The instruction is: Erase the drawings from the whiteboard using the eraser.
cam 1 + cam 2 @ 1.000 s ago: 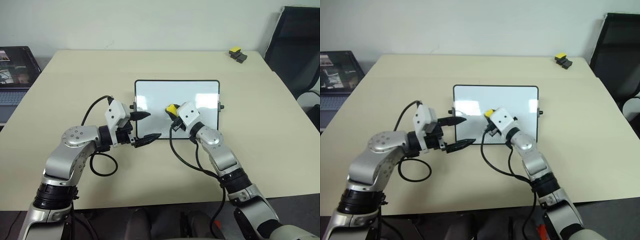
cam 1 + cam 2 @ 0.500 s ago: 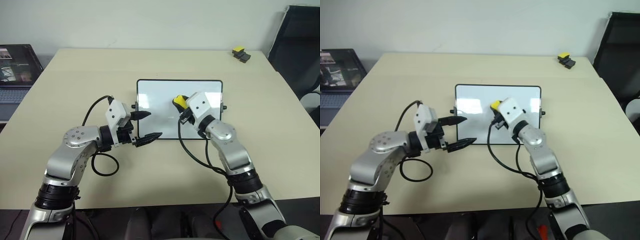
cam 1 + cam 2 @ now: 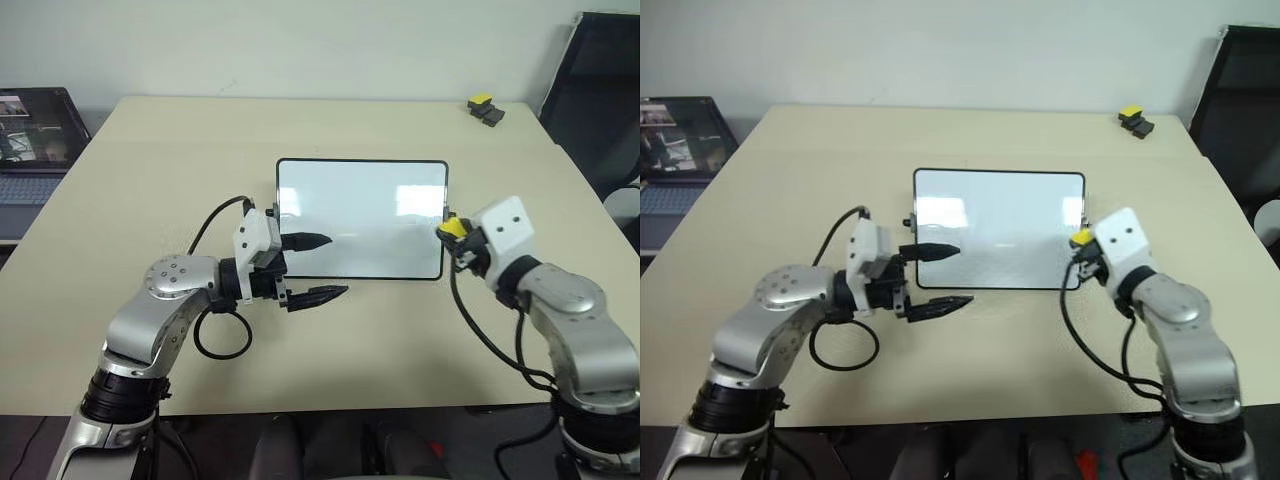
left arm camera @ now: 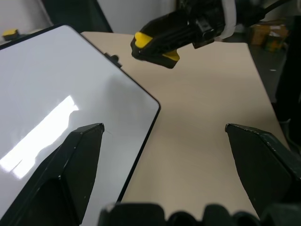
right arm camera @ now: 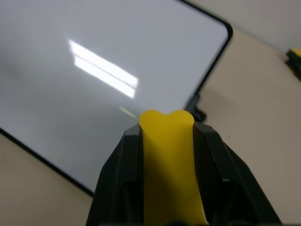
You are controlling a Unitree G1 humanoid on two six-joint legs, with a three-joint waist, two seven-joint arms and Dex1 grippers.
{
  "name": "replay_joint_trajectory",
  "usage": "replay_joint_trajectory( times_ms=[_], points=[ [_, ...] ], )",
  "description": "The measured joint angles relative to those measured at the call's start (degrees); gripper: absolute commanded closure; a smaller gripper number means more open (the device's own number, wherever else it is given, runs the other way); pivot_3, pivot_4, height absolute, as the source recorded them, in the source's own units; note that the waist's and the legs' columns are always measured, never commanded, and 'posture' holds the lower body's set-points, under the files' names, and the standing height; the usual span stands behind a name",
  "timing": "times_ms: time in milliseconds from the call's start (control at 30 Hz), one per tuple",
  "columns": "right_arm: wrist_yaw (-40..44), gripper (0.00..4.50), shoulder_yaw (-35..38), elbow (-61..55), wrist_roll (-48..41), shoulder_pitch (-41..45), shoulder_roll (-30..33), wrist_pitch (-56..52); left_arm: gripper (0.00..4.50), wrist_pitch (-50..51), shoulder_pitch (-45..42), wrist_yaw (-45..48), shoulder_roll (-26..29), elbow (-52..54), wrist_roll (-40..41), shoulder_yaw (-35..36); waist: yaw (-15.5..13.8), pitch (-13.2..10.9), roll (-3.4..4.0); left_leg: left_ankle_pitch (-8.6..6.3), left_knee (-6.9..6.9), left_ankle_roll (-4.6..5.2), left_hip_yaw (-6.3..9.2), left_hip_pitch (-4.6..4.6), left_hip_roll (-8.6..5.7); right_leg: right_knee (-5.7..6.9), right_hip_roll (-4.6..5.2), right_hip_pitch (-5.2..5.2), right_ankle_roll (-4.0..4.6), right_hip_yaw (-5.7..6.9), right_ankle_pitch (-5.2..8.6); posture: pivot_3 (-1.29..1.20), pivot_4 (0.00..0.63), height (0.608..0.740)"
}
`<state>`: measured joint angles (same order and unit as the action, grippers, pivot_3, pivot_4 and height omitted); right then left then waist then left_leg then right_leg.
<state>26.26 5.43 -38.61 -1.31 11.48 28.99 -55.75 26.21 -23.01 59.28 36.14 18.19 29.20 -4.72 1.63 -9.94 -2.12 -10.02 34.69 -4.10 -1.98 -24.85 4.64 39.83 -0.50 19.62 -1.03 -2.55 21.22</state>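
Note:
The whiteboard (image 3: 360, 215) stands propped up in the middle of the table. Its face shows plain white with light reflections, and no drawings are on it. My right gripper (image 3: 450, 232) is shut on the yellow eraser (image 3: 453, 227) and hovers just off the board's right short edge, by the small knob there. The right wrist view shows the eraser (image 5: 169, 160) clamped between the black fingers, pointing at the board's corner (image 5: 221, 28). My left gripper (image 3: 322, 267) is open and empty at the board's near-left corner, one finger over the board and the other over the table.
A yellow-topped black object (image 3: 484, 108) sits at the table's far right corner. A laptop (image 3: 30, 140) stands off the table's left side. A black chair (image 3: 600, 90) stands at the right. Black cables loop from both wrists over the table (image 3: 150, 180).
My right gripper carried the eraser from the board's middle rightward, past its right edge. My left gripper shifted a little to the right, toward the board's near-left corner.

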Motion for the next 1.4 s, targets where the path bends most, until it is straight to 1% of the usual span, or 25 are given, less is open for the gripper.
replay_joint_trajectory(
  times_ms=[100, 300, 367, 433, 567, 700, 733, 767, 900, 933, 967, 1000, 1133, 1233, 1333, 1400],
  points=[
    [-0.1, 3.41, 1.2, 1.2, -0.1, -4.9, 0.8, -0.1, 0.0, 0.0, -1.0, 0.3, -1.3, 0.1, 0.0, -1.2, 0.0, 0.0, 0.0, 0.0, 0.03, 0.0, -0.03, 0.0, -0.03, 0.0, 0.0, -0.01, -0.03, -0.04, 0.02, 0.0, 0.15, 0.74],
    [-0.7, 3.41, 4.6, 7.9, -0.4, -9.4, 1.5, 2.3, 0.0, -0.2, -1.7, 1.5, -1.8, 0.0, -0.2, -2.6, 0.1, 0.0, 0.01, 0.0, 0.03, 0.01, -0.01, 0.01, -0.02, 0.03, -0.03, -0.02, -0.05, -0.03, 0.03, 0.0, 0.15, 0.74],
    [-0.6, 3.41, 6.5, 8.6, -2.0, -10.7, 1.1, 2.0, 0.0, -0.4, -1.7, 1.6, -1.8, -0.2, -0.4, -2.6, 0.1, 0.0, 0.01, 0.0, 0.03, 0.01, -0.02, 0.01, -0.02, 0.03, -0.03, -0.02, -0.05, -0.06, 0.03, 0.0, 0.15, 0.74],
    [-0.4, 3.41, 7.6, 8.8, -3.0, -11.1, 0.8, 1.4, 0.0, -0.5, -1.4, 1.6, -1.8, -0.2, -0.4, -2.6, 0.2, 0.0, 0.01, 0.0, 0.04, 0.01, -0.01, 0.02, -0.02, 0.03, -0.02, -0.03, -0.05, -0.06, 0.03, 0.0, 0.15, 0.74],
    [-3.1, 3.41, 12.0, 10.5, -5.2, -9.8, -3.4, -1.1, 0.0, -0.5, 0.0, 1.3, -1.9, -0.2, -0.5, -2.6, 0.2, 0.0, 0.02, 0.0, 0.04, 0.01, 0.01, 0.02, -0.02, 0.05, -0.03, -0.05, -0.06, -0.03, 0.03, 0.0, 0.15, 0.74],
    [-4.4, 3.41, 13.8, 11.2, -6.9, -9.2, -4.5, -2.1, 0.0, -0.5, 0.4, 0.9, -1.9, -0.2, -0.8, -2.6, 0.1, 0.0, 0.02, 0.0, 0.06, 0.01, 0.0, 0.02, -0.03, 0.04, -0.02, -0.07, -0.06, -0.03, 0.03, 0.0, 0.15, 0.74],
    [-4.8, 2.68, 14.0, 11.3, -7.2, -9.0, -4.7, -2.3, 0.0, -0.5, 0.4, 0.8, -2.0, -0.2, -0.8, -2.6, 0.1, 0.0, 0.02, 0.0, 0.06, 0.01, 0.0, 0.02, -0.03, 0.04, -0.02, -0.07, -0.06, -0.03, 0.03, 0.0, 0.15, 0.74],
    [-5.2, 2.43, 14.0, 11.5, -7.3, -8.8, -4.8, -2.4, 0.0, -0.5, 0.4, 0.6, -2.1, -0.2, -0.9, -2.6, 0.1, 0.0, 0.02, 0.0, 0.06, 0.01, 0.0, 0.02, -0.03, 0.04, -0.02, -0.07, -0.06, -0.03, 0.03, 0.0, 0.15, 0.74],
    [-6.0, 1.01, 14.1, 13.0, -8.4, -8.7, -4.8, -2.7, 0.0, -0.6, 0.7, 0.1, -2.3, -0.2, -1.2, -2.6, 0.1, 0.0, 0.02, 0.0, 0.06, 0.01, -0.02, 0.02, -0.03, 0.04, -0.02, -0.06, -0.04, -0.05, 0.02, 0.0, 0.15, 0.74],
    [-6.1, 0.71, 14.1, 13.0, -8.8, -8.7, -4.8, -3.0, 0.0, -0.6, 0.8, 0.1, -2.3, -0.2, -1.2, -2.6, 0.1, 0.0, 0.02, 0.0, 0.06, 0.01, -0.02, 0.02, -0.03, 0.04, -0.02, -0.06, -0.04, -0.05, 0.02, 0.0, 0.15, 0.74],
    [-6.3, 0.3, 14.1, 13.0, -9.0, -8.7, -4.8, -3.3, 0.0, -0.6, 0.9, 0.1, -2.3, -0.2, -1.2, -2.6, 0.1, 0.0, 0.02, 0.0, 0.06, 0.01, -0.03, 0.02, -0.03, 0.04, -0.02, -0.06, -0.04, -0.05, 0.02, 0.0, 0.15, 0.74],
    [-6.5, 0.04, 14.1, 13.0, -9.1, -8.7, -4.8, -3.6, 0.0, -0.6, 1.1, 0.1, -2.3, -0.2, -1.2, -2.6, 0.1, 0.0, 0.02, 0.0, 0.06, 0.01, -0.02, 0.02, -0.03, 0.04, -0.02, -0.06, -0.04, -0.05, 0.02, 0.0, 0.15, 0.74],
    [-8.2, 0.04, 14.1, 10.3, -9.2, -8.0, -5.1, -3.7, 0.0, -0.5, 2.6, -0.1, -1.6, -0.2, -1.2, -2.1, 0.2, 0.0, 0.05, 0.0, 0.06, 0.01, -0.01, 0.02, -0.02, 0.06, -0.02, -0.02, -0.05, -0.09, 0.03, 0.0, 0.15, 0.74],
    [-8.9, 0.04, 13.4, 1.9, -11.7, -3.8, -7.1, -3.6, 0.0, -0.4, 3.6, -3.6, -1.6, -0.2, -1.0, 1.5, 0.6, 0.0, 0.12, 0.0, 0.05, 0.01, 0.08, 0.04, 0.04, 0.12, -0.08, 0.01, -0.09, -0.12, 0.05, 0.0, 0.15, 0.74],
    [-9.6, 0.04, 9.5, -4.3, -13.3, -0.9, -8.6, -1.4, 0.0, -0.4, 4.2, -9.2, -3.3, -0.3, -1.0, 6.7, 0.3, 0.0, 0.03, 0.0, 0.05, 0.0, 0.11, 0.03, 0.05, 0.05, -0.09, -0.05, -0.12, 0.0, 0.06, 0.0, 0.15, 0.74],
    [-10.5, 0.04, 5.3, -3.9, -12.6, -2.2, -11.1, 3.2, 0.0, -0.5, 6.1, -13.9, -5.9, 0.3, -1.0, 9.8, 0.1, 0.0, 0.0, -0.01, 0.06, 0.0, 0.11, -0.01, 0.03, -0.04, -0.04, -0.08, -0.07, -0.01, 0.03, 0.0, 0.15, 0.74]
  ],
)
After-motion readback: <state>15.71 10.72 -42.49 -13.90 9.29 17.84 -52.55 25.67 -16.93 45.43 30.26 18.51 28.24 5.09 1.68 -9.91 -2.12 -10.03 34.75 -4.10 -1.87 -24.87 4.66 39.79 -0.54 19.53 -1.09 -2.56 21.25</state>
